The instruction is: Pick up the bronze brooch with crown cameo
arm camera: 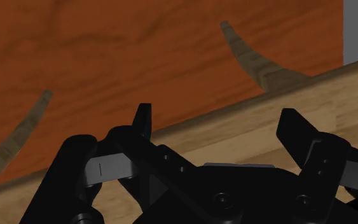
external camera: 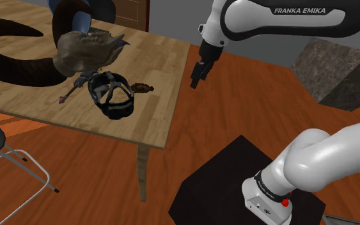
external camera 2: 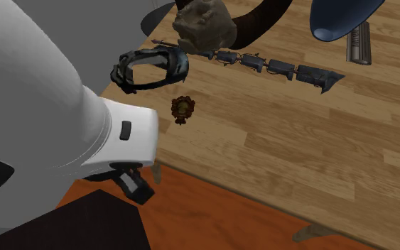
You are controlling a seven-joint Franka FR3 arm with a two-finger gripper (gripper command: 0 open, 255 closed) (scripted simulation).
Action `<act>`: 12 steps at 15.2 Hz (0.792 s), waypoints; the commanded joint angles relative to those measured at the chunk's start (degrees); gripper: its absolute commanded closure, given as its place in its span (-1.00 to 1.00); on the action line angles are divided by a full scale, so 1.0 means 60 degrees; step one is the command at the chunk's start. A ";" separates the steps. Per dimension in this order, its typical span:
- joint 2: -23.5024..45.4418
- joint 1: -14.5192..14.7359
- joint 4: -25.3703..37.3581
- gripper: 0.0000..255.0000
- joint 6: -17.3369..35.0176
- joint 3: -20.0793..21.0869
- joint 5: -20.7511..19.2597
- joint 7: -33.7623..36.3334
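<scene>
Tool (external camera: 195, 78) is seen hanging off the table's edge, over the red-brown floor (external camera: 236, 108), with fingers (arm camera: 142, 121) spread wide and nothing between them. Bronze brooch (external camera: 143, 87) is found lying flat on the wooden table (external camera: 156, 57), near the edge that faces the stand, just beside a black strap-like headset (external camera: 112, 94) and apart from a brown rock-like lump (external camera: 82, 51). In the second exterior view the brooch (external camera 2: 182, 108) is shown on bare wood, with the headset (external camera 2: 152, 67) behind it and a chain of dark segments (external camera 2: 276, 67) further off. Step in hand is judged to be the approach, with no grasp begun. Tool should be carried in over the table, centred above the brooch and lowered straight down. Because the piece is small and flat, the fingers are best brought close to the wood before closing. Headset should be kept clear on the way.
</scene>
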 commanded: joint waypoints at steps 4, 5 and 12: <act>0.1780 0.0273 0.1325 -1.00 0.0515 0.0287 -0.0116 -0.0458; 0.2135 0.0323 0.1627 -1.00 0.0578 0.0344 -0.0156 -0.0542; 0.4607 0.0716 0.4020 -1.00 0.0715 0.0762 -0.0584 -0.1037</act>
